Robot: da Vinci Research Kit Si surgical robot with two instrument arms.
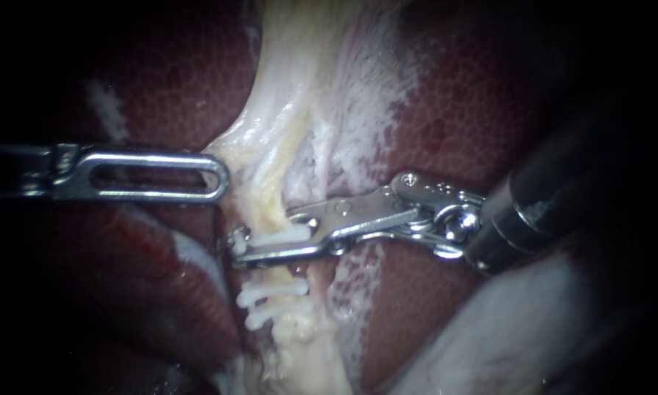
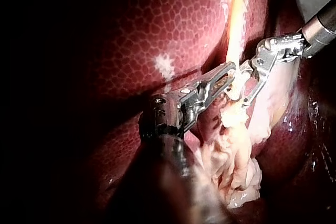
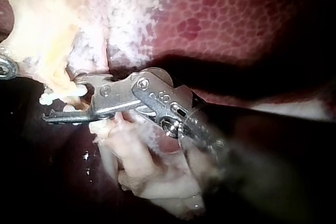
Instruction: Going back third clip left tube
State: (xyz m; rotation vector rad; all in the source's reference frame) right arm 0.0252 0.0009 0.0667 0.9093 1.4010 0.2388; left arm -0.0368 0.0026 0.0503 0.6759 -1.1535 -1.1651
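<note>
- Entering from the left, the left instrument (image 1: 218, 175) is seen with its slotted jaws closed on the edge of the pale tissue (image 1: 245, 139), which is drawn taut towards it.
- In the left wrist view the same jaws (image 2: 230, 76) are shown lying together, with their tip pressed into that tissue just beside the yellowish tube (image 2: 236, 19).
- From the right, the right instrument (image 1: 265, 232) is reached across the tube (image 1: 274, 197). Its jaws are held narrowly apart, one on each side of the tube.
- A white clip (image 1: 278, 236) is seen across the tube, between those jaws and close against the upper one. A gap is left between the clip and the lower jaw.
- Two more clips (image 1: 272, 290) are fixed on the same tube just below it, side by side and clear of both instruments.
- In the right wrist view the clip (image 3: 58, 96) is shown between the parted jaws (image 3: 62, 98), with the pale tube running up from it.
- The dark red liver (image 1: 490, 95) is spread on either side of the tube and under both shafts.
- The two tips are kept apart, with the tube between them.
</note>
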